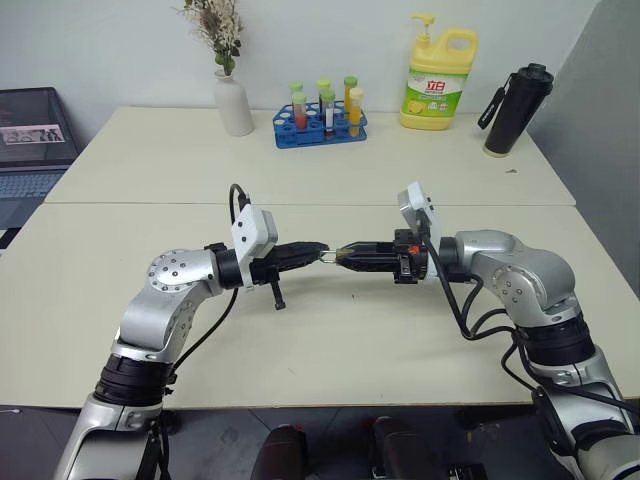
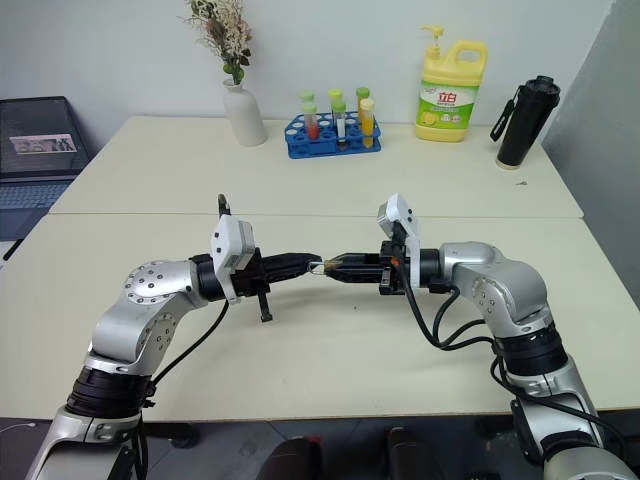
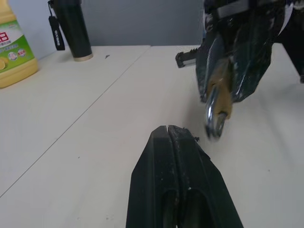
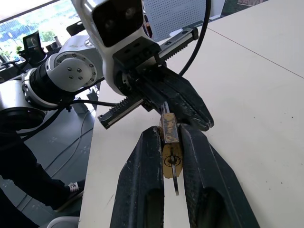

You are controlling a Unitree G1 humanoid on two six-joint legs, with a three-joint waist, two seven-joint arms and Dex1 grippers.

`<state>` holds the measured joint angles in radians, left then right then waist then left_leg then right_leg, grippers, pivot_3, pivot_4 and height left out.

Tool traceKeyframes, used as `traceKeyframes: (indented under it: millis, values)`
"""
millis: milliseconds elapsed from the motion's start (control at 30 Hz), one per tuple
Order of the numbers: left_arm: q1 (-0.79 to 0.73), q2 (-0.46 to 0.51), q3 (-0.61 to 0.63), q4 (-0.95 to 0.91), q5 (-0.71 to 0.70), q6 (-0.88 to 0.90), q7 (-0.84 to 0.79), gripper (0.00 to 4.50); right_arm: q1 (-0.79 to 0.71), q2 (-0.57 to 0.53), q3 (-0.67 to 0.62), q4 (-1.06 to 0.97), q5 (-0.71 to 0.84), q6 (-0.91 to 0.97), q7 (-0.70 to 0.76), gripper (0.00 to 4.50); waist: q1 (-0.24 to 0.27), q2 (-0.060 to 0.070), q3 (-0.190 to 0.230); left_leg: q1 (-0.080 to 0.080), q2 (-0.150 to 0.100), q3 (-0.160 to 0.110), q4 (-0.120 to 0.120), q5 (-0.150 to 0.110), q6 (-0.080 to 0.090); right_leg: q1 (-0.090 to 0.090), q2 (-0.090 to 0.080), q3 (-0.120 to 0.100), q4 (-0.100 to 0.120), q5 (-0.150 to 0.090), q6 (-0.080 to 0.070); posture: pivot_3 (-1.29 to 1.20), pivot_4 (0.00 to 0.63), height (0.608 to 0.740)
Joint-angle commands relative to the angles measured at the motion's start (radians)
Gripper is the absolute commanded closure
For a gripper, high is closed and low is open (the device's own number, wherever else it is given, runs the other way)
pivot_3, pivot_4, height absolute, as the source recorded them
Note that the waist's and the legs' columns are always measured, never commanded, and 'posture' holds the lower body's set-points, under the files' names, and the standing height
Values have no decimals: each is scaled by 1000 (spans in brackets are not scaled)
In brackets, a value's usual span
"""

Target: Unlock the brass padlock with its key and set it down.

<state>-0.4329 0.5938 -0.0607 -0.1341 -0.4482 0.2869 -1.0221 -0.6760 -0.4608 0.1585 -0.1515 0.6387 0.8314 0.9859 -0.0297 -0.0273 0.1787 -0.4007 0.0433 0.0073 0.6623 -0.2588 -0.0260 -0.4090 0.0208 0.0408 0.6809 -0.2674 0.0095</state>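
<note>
My right gripper [image 4: 171,135] is shut on the brass padlock [image 4: 170,149] and holds it above the table [image 1: 330,340], level, between my two arms. The padlock's silver shackle [image 3: 213,121] points toward my left gripper [image 3: 168,129]. That gripper is shut, with nothing visible between its fingers, and its tips sit right beside the shackle. A thin silvery strip, apparently the key [image 4: 176,183], sticks out of the keyhole on the padlock's near end. In the left eye view the padlock [image 1: 329,256] is a tiny glint between the two sets of fingertips.
Along the back of the table stand a white vase with dried flowers [image 1: 233,100], a blue rack of test tubes [image 1: 320,125], a yellow soap bottle [image 1: 438,80] and a black flask [image 1: 515,110]. A laptop [image 1: 30,150] sits at the far left.
</note>
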Motion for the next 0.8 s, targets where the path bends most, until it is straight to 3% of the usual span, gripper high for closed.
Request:
traceKeyframes:
  millis: [33, 800]
  values:
    - [-2, 2, 13, -57, -31, 19, -16, 4500, 2, -6, -8, -20, 4, -12, 12, 4315, 0, 0, 0, 0, 0, 0, 0, 0, 0, 0, 0, 0, 0, 0, 0, 0, 150, 740]
    - [15, 80, 75, -192, -211, 270, -62, 4500, 9, -8, -8, -21, 3, -6, 13, 4315, -1, 0, 0, 0, 0, 0, 0, 0, 0, 0, 0, 0, 0, -1, 1, 0, 150, 740]
